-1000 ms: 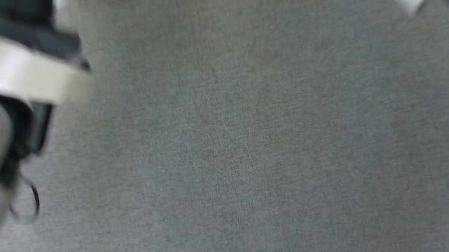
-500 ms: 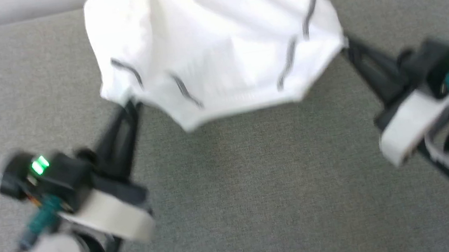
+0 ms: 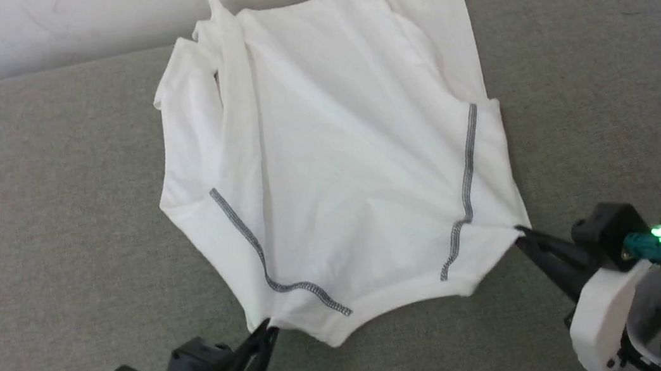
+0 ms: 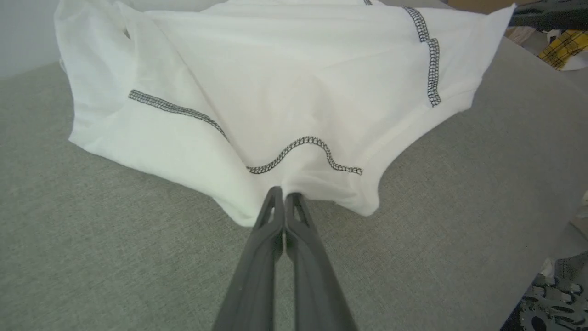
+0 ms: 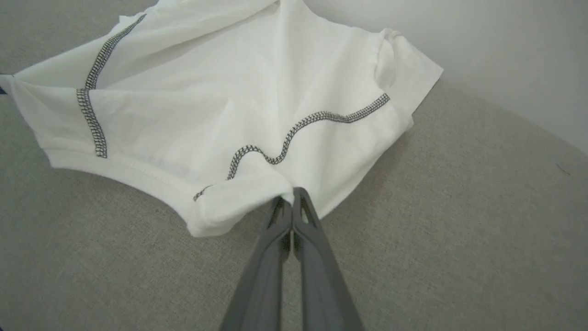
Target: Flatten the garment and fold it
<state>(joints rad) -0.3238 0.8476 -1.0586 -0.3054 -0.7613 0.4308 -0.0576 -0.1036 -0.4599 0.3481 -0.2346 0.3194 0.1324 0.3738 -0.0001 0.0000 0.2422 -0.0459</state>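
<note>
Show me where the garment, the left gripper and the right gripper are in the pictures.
garment (image 3: 338, 146), head view, middle of the white cloth.
left gripper (image 4: 285, 196), left wrist view, between its closed fingertips.
right gripper (image 5: 291, 195), right wrist view, between its closed fingertips.

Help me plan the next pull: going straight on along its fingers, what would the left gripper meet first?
The garment: the left gripper is shut on its near edge, so it would likely bunch the cloth ahead.

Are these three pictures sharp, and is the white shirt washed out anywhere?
Head view: sharp, evenly lit; the garment so bright its folds look faint. Left wrist view: stitching crisp beyond the left gripper. Right wrist view: crisp too; soft shadow under the garment beside the right gripper.
</note>
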